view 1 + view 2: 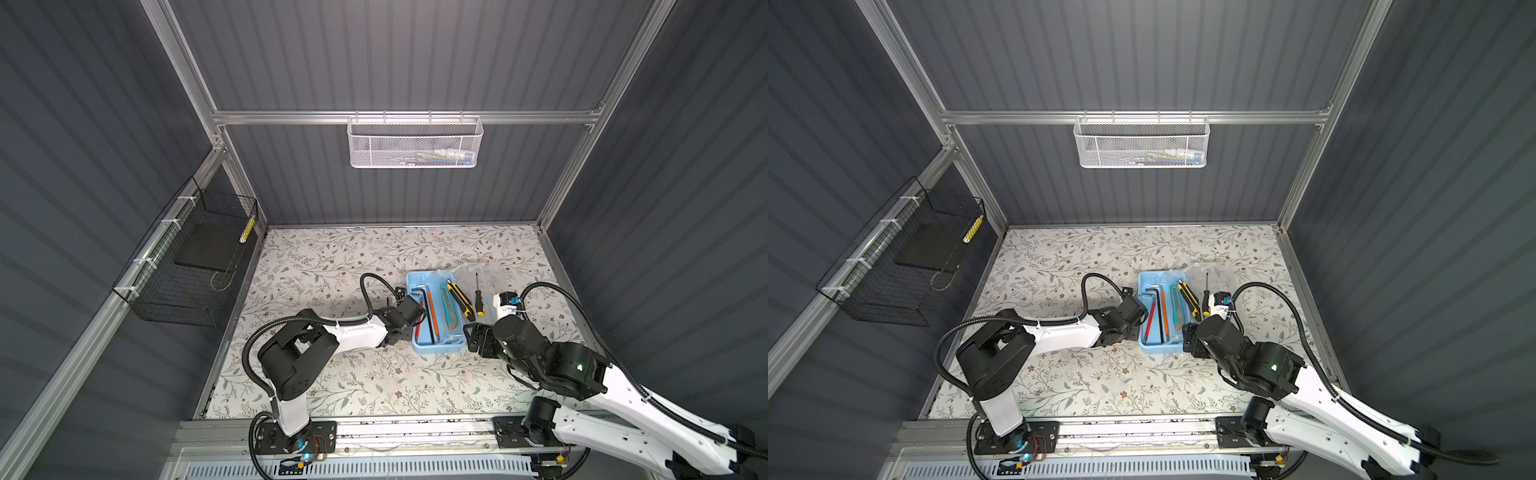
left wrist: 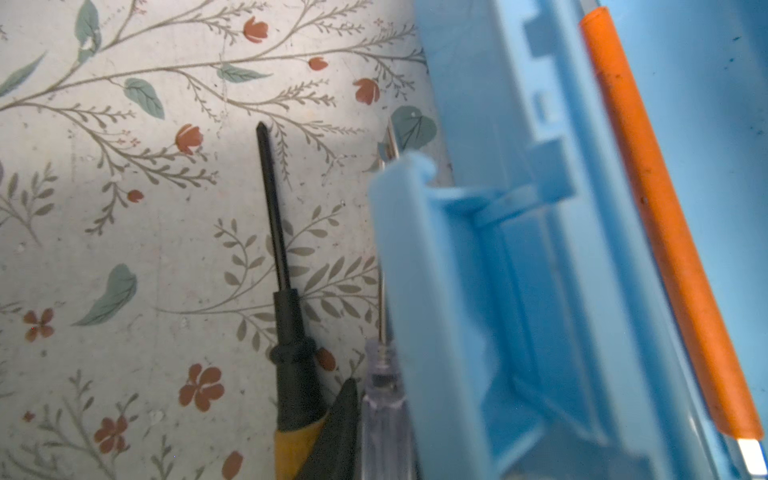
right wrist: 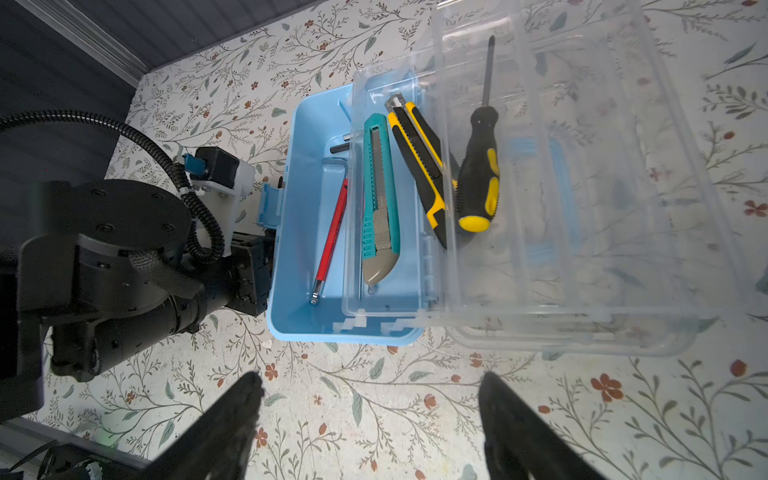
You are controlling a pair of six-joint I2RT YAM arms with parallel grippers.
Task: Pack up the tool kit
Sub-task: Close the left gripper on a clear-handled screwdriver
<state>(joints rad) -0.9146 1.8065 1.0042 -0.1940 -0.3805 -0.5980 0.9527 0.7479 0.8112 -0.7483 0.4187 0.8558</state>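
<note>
The blue box [image 1: 436, 350] lies open right of the table's [image 1: 332, 374] middle, with its clear lid [image 1: 490, 274] flat on the side toward the right edge. Hex keys [image 1: 424, 309] and a teal knife [image 1: 452, 311] lie inside. A yellow knife [image 1: 460, 300] crosses the box's right rim, and a screwdriver [image 1: 479, 296] lies on the lid. The left gripper [image 1: 409, 326] is at the box's left wall, and the right gripper [image 1: 468, 338] is at its near right corner.

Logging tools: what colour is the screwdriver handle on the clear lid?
Screwdriver: black and yellow; right wrist view.

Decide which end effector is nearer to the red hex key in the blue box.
Left. The left end effector sits right beside the blue box wall that the red hex key lies along; the right end effector hangs open off the box's opposite near corner.
</note>
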